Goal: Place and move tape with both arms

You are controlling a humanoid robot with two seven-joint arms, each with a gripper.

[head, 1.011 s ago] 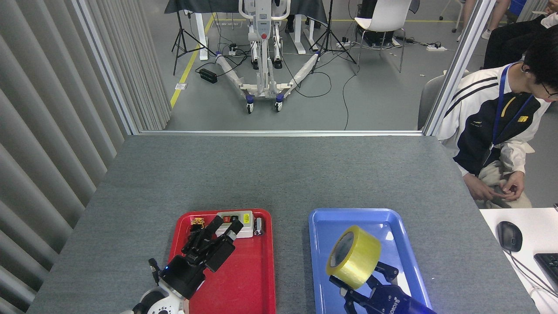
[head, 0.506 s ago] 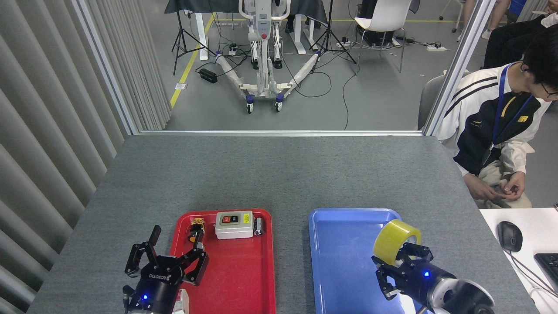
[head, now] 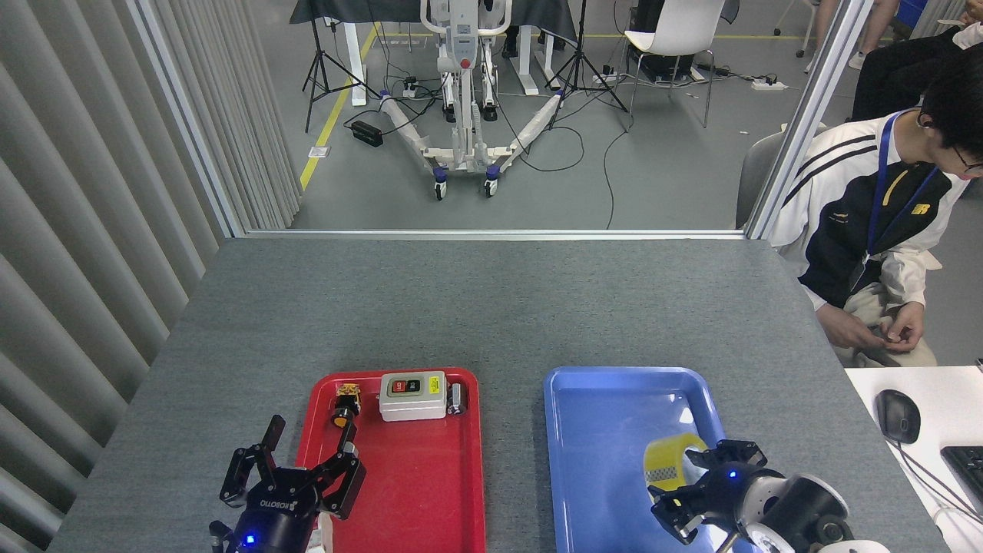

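Head view: right gripper [head: 703, 484] clenched around the tape [head: 670, 464], low over the near right part of the blue tray [head: 614, 384]. Roll on the gripper's left, axis roughly level. Left gripper [head: 296, 480] spread wide and empty, at the near left edge of the red tray [head: 430, 491]. Well apart from the roll; right arm plainly nearer. Probably a set-down into the blue tray next.
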